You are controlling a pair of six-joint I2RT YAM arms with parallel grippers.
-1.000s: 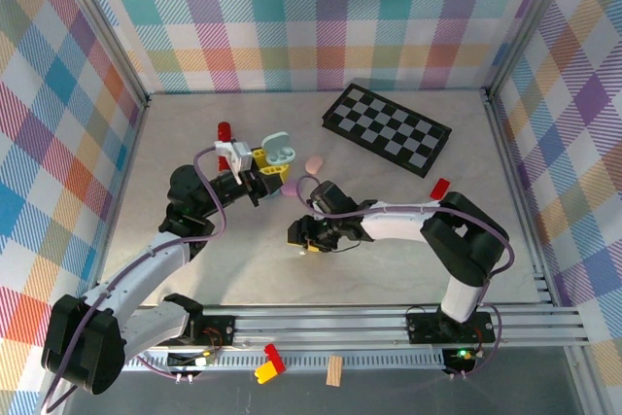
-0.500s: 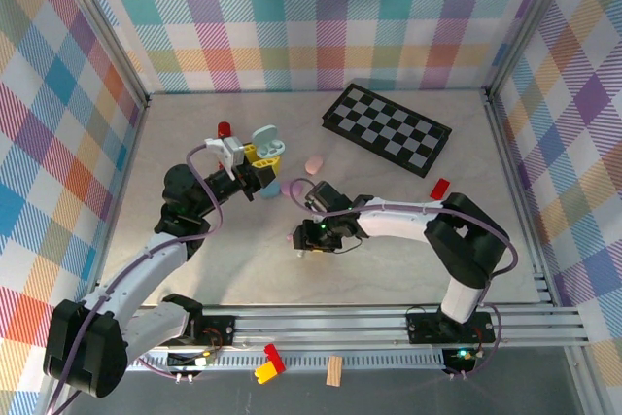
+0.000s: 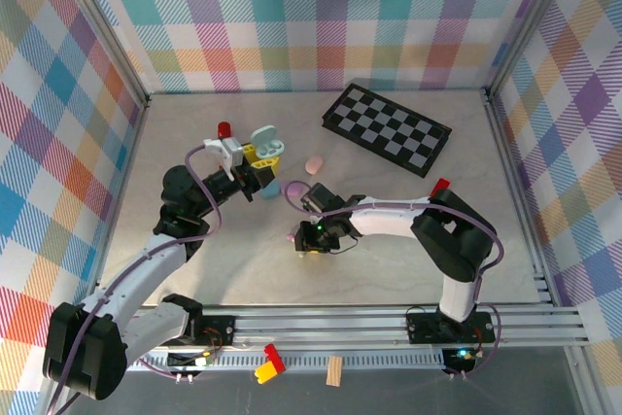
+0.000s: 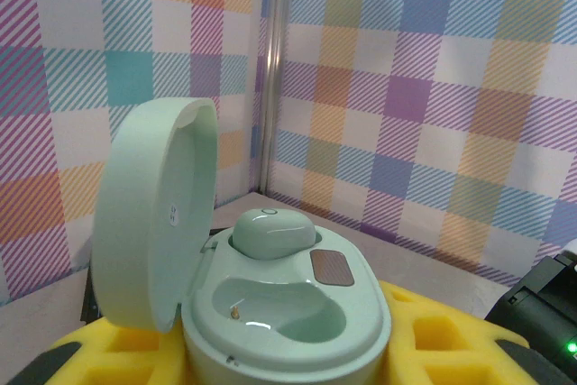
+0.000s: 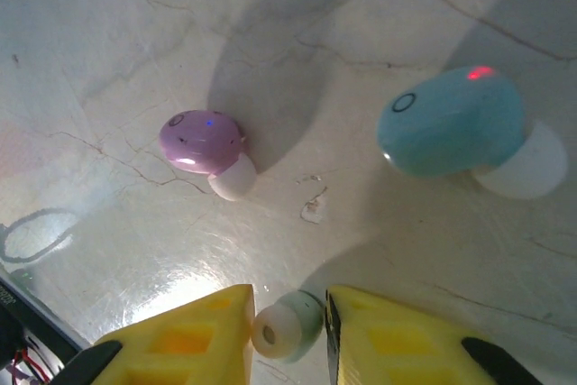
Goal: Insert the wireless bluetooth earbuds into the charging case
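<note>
My left gripper [image 3: 255, 170] is shut on the mint charging case [image 3: 267, 143], held above the table with its lid [image 4: 153, 214] open. In the left wrist view a mint earbud [image 4: 270, 233] sits in the far slot, and the near slot [image 4: 279, 313] is empty. My right gripper [image 3: 309, 236] is down on the tabletop at centre. Its yellow fingers [image 5: 189, 340] are closing on a mint earbud [image 5: 290, 326] from both sides. A pink-purple earbud [image 5: 203, 142] and a pale blue earbud [image 5: 451, 132] lie loose on the table just beyond it.
A black-and-white checkerboard [image 3: 389, 128] lies at the back right. A pink case [image 3: 313, 164] rests near the centre back and a pale blue one [image 3: 271, 189] beside my left gripper. Small red pieces [image 3: 224, 129] [image 3: 439, 187] stand on the table. Side walls enclose the table.
My right gripper's fingers have closed in on the mint earbud. My left gripper moved the open case slightly back and left, then held still.
</note>
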